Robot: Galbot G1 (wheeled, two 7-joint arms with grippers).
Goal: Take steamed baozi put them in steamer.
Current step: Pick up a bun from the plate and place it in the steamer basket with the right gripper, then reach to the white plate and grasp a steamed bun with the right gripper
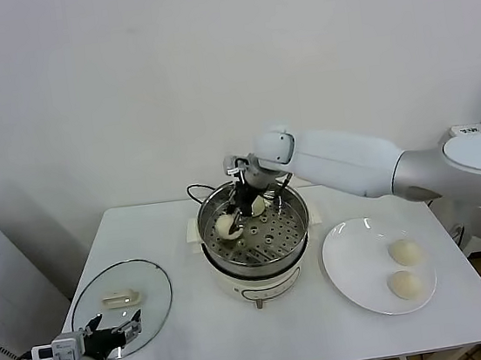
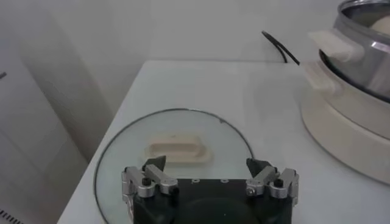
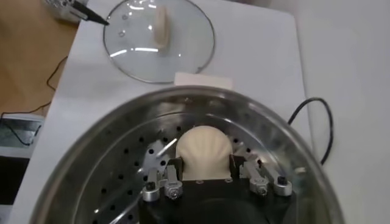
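the right end effector [image 3: 206, 176], clamped on a smooth cream-white dough bun [image 3: 204, 152], hangs inside the round shiny steel steamer [image 1: 255, 247], beside another bun [image 1: 226, 226] on its perforated tray. two more buns [image 1: 406, 252] lie on the large white plate [image 1: 352, 263]. the left end effector [image 2: 210, 176], jaws wide, hovers over the flat glass lid [image 2: 128, 152] on the white tabletop [image 1: 189, 335].

Four round cream-white dough buns: two [image 1: 406, 252] [image 1: 403, 284] on one large white plate [image 1: 349, 259], two [image 1: 226, 226] [image 1: 258, 204] in one shiny steel steamer [image 1: 293, 237]. One flat round glass lid [image 1: 150, 301].
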